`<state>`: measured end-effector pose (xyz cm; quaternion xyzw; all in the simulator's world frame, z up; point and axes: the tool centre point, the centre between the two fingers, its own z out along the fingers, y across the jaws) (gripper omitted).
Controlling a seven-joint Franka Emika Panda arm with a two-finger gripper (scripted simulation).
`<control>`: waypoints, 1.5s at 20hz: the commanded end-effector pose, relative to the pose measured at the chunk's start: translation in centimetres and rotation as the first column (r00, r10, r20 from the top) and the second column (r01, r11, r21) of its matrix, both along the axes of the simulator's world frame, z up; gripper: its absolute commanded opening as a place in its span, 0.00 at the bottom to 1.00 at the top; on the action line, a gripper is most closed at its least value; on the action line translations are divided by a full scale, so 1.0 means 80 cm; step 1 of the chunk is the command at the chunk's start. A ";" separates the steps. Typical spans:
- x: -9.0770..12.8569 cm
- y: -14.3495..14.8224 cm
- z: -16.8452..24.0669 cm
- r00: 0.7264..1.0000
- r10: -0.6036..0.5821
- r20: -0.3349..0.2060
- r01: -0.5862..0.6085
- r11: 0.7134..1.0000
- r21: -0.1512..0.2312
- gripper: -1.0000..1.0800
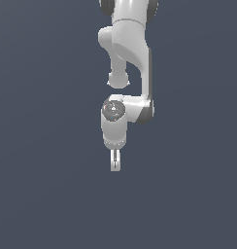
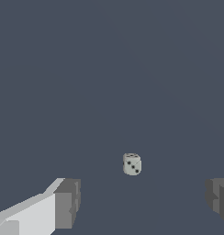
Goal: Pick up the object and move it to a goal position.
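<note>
Gripper (image 1: 115, 164) fingers hang straight down from a smooth white, rounded arm (image 1: 125, 58) in the exterior view, over a flat dark slate floor (image 1: 42, 194); seen edge-on, their spacing is unclear. From the wrist view, two blocky grey finger pads (image 2: 67, 203) stand spread wide, pinching nothing. Between and beyond them rests the object (image 2: 131, 164), a pale die-like cube with dark pips, slightly tilted, without any long axis.
</note>
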<state>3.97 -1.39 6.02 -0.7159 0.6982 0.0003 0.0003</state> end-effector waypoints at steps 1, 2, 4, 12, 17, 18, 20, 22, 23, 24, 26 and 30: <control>0.000 0.000 -0.001 1.000 -0.015 0.000 0.015 1.000 -0.001 0.96; 0.000 0.000 -0.001 1.000 -0.017 0.000 0.017 1.000 -0.001 0.96; 0.000 0.000 -0.001 1.000 -0.013 0.000 0.013 1.000 -0.001 0.96; -0.001 0.000 -0.032 1.000 -0.016 0.000 0.016 1.000 0.000 0.96; -0.001 -0.001 -0.059 1.000 -0.018 0.000 0.018 1.000 0.000 0.96; -0.001 0.000 -0.062 1.000 -0.018 0.000 0.018 1.000 0.000 0.96; 0.000 -0.001 -0.064 1.000 -0.018 0.000 0.018 1.000 0.000 0.96; 0.000 0.000 -0.064 1.000 -0.018 0.000 0.018 1.000 -0.001 0.00; 0.000 0.000 -0.064 1.000 -0.018 0.000 0.018 1.000 -0.001 0.00; 0.000 0.000 -0.064 1.000 -0.018 0.000 0.018 1.000 -0.001 0.00; 0.000 0.000 -0.064 1.000 -0.018 0.000 0.018 1.000 -0.001 0.00; 0.000 0.000 -0.064 1.000 -0.018 0.000 0.018 1.000 -0.001 0.00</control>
